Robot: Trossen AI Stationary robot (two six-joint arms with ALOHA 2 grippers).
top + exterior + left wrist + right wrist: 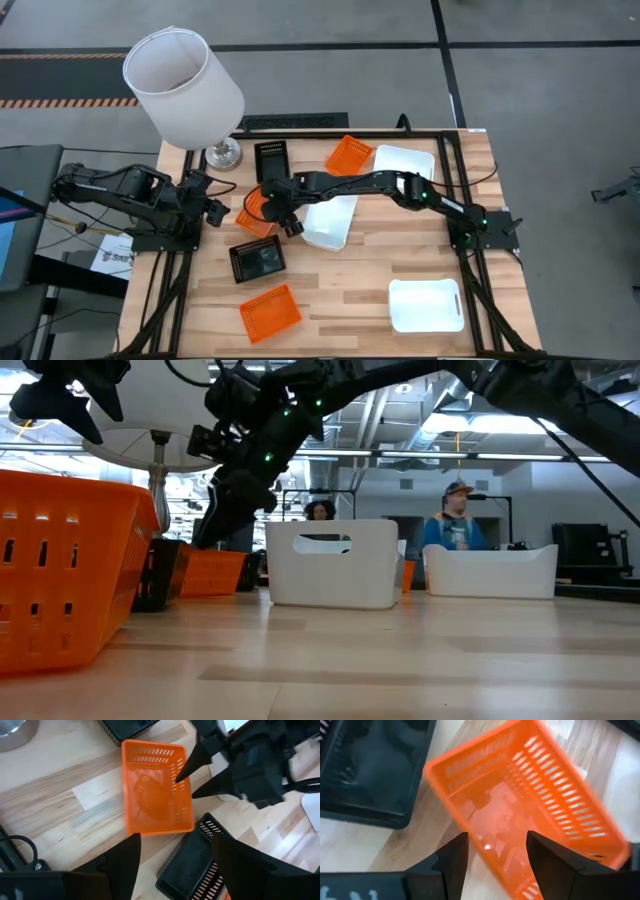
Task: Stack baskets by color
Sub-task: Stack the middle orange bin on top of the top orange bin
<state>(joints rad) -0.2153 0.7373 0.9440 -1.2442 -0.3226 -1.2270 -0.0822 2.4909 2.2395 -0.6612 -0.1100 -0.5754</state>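
- Right pincer [277, 217] reached across the bench [350, 300] to just over an orange basket [254, 212] near the left edge; fingers spread wide, one over the basket's inside, holding nothing.
- Left pincer [213, 207] hung at the left edge just beside that same basket, fingers wide apart, empty.
- Seen past the left wrist: same orange basket [157, 787] flat on the wood, the right arm's fingers at its rim; a black basket [195, 865] close beside it.
- Second black basket [271, 160] lay near the far edge, next to the lamp base [223, 154] under a big white lamp shade [183, 88].
- The first black one [258, 260] sat toward the near-left part of the bench.
- Orange basket [349, 156] lay by the far edge, touching a white basket [404, 165].
- Third orange basket [270, 311] rested at the near-left corner.
- White basket [330, 222] stood mid-bench under the right arm; another white basket [426, 304] sat at the near-right corner.
- Two people [455, 520] sat in the room beyond.
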